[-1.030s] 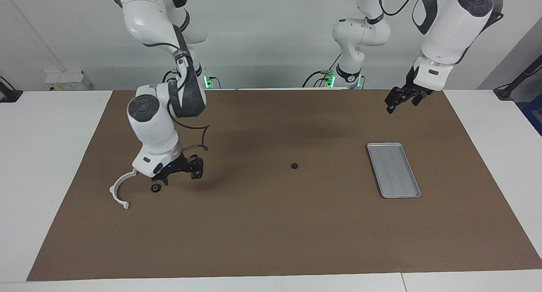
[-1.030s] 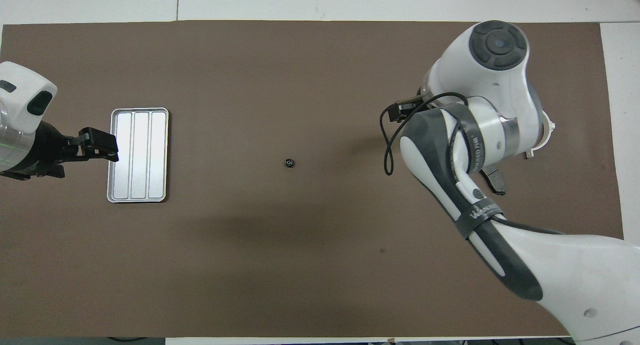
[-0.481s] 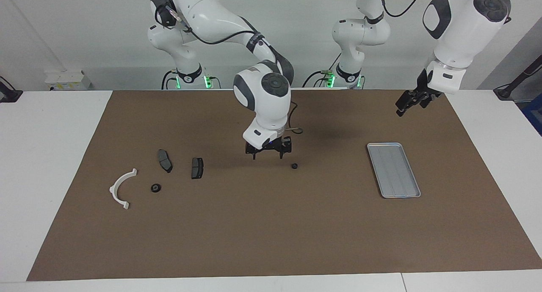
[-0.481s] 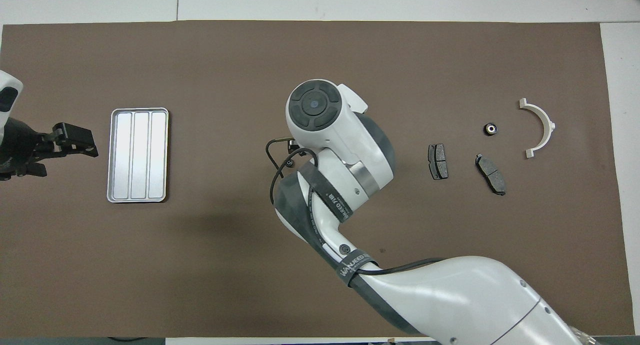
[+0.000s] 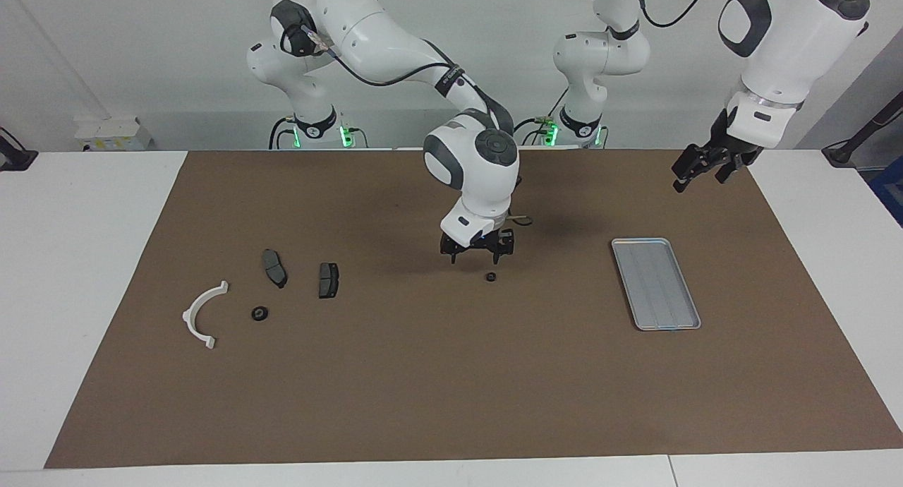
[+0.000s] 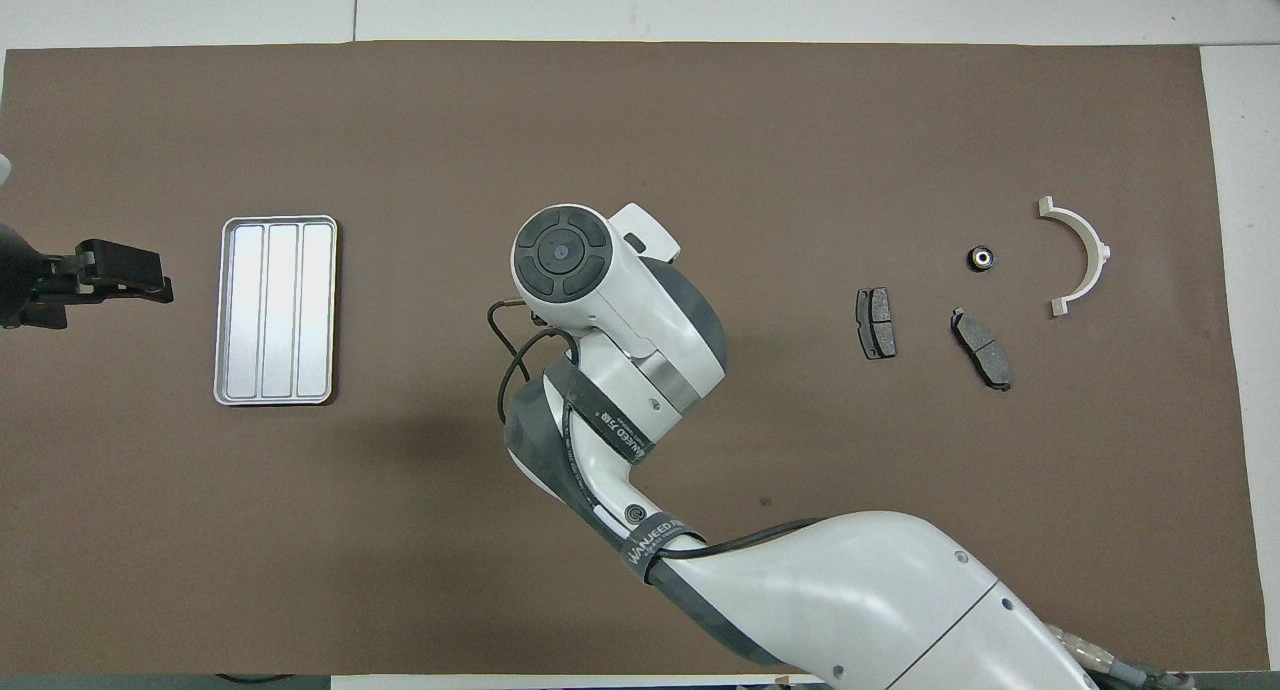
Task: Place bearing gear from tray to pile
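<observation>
While my right tool (image 5: 476, 256) hangs low over the brown mat (image 5: 451, 402) in the middle of the worktop (image 5: 77, 275), its two fingers stand well apart and carry nothing. The bearing gear (image 5: 491, 277) lies flat on the mat almost under the finger toward the left arm's end. It is not in the tray (image 5: 656, 284), mind you; the tray sits well apart toward the left arm's end, and its ribbed floor looks bare. From overhead my own wrist hides the gear, so I go by the facing view.

It is a tiny dark ring, and I judge it hard, stiff and very light. It should not crush, but it could skid on the mat or flick sideways if one finger lands first. I would centre over it, come straight down and pinch across the outer rim, fingertips low on both sides (the hole is far too small to use).

The pile waits toward the right arm's end: the white bracket (image 5: 201, 316), two brake pads (image 5: 274, 267) (image 5: 327, 279), and a second small gear (image 5: 259, 313) just beside the bracket. I guess that one is already delivered.

My left tool (image 5: 698, 173) waits high over the mat's edge near the tray, fingers spread and holding nothing.
</observation>
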### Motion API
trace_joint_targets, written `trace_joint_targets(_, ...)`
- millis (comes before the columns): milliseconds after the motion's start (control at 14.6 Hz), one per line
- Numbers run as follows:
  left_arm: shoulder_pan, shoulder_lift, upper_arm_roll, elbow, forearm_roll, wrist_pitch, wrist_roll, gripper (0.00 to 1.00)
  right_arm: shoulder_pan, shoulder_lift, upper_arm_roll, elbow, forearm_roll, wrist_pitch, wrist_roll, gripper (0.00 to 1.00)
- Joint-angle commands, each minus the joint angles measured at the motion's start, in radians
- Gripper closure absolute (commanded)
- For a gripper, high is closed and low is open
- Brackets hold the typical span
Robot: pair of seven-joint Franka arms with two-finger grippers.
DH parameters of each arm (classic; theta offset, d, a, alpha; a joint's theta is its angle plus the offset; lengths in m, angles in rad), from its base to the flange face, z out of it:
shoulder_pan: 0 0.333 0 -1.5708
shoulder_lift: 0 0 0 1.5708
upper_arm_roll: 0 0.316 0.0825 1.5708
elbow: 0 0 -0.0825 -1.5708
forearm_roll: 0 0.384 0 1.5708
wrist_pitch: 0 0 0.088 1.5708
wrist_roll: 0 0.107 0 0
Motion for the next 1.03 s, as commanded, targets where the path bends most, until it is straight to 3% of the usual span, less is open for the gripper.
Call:
trace_joint_targets(0,0.022,0.019,-0.048,0.025,0.039,-0.026,0.041,0.0,-0.003,0.03,0.003,0.028,-0.009,0.067,0.028,0.0)
trace_joint_targets(481,0.023,0.014,-0.065,0.019,0.035,-0.024,0.045,0.0,0.003,0.067,0.004,0.022,-0.008,0.139,0.028,0.0)
trace_joint_targets(961,0.006,0.013,-0.064,0.016,0.035,-0.016,0.035,0.0,0.028,0.075,0.006,-0.003,0.003,0.137,0.032,0.03)
